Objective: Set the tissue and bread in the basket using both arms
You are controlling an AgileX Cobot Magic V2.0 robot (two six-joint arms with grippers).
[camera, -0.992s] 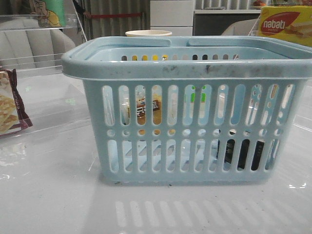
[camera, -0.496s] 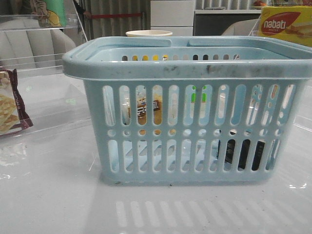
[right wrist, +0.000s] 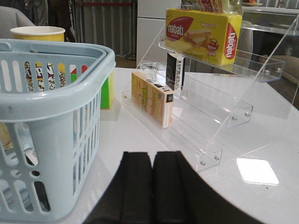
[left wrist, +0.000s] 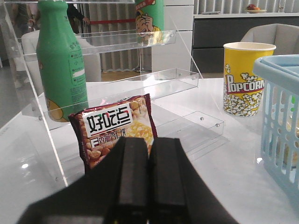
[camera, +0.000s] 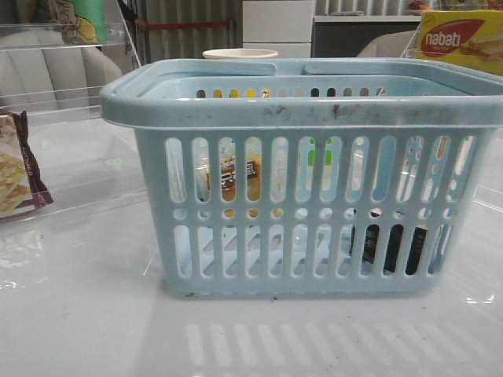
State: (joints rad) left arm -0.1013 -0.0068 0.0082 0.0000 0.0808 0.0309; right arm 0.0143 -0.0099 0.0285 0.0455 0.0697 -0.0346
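The light-blue basket stands in the middle of the table. It also shows in the left wrist view and the right wrist view. Through its slots I see the tan bread with a dark label on the left and the black tissue packet low on the right, both inside. My left gripper is shut and empty, left of the basket. My right gripper is shut and empty, right of the basket. Neither gripper shows in the front view.
A maroon-edged cracker bag, a green bottle and an acrylic shelf stand to the left. A popcorn cup is behind the basket. On the right an acrylic rack holds a yellow nabati box and a yellow carton.
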